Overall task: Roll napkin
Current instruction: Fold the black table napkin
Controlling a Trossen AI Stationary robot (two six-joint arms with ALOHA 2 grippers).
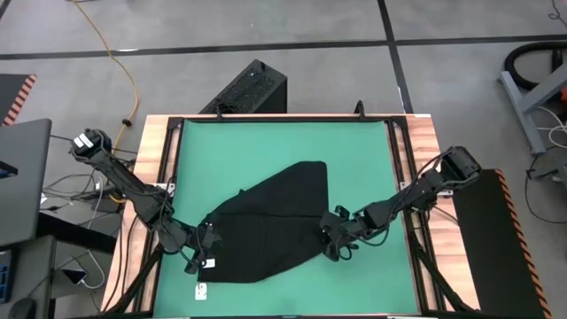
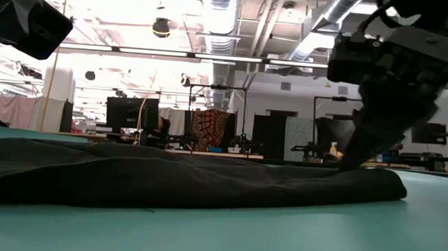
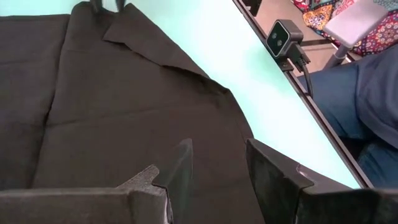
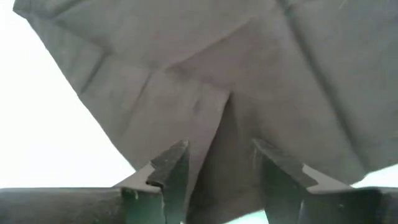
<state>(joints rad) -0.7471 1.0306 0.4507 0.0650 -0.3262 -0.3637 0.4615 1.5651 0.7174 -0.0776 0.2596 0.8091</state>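
Black cloth, the napkin [image 1: 266, 226] lies partly folded; with the right gripper [image 1: 337, 237] and left gripper [image 1: 202, 250] both part open and empty, pinching matching edges should keep the roll even.

The high view looks straight down from well above, taking in the whole green table [image 1: 283, 142] and some floor around it. The low view sits at table level and looks level across the surface into the room behind, very close to the black napkin [image 2: 167, 180]. Each wrist view looks forward past its own arm's two dark fingers, close over the cloth. All four views share the napkin; the left wrist view also catches a small camera [image 3: 284, 36] at the table's edge.
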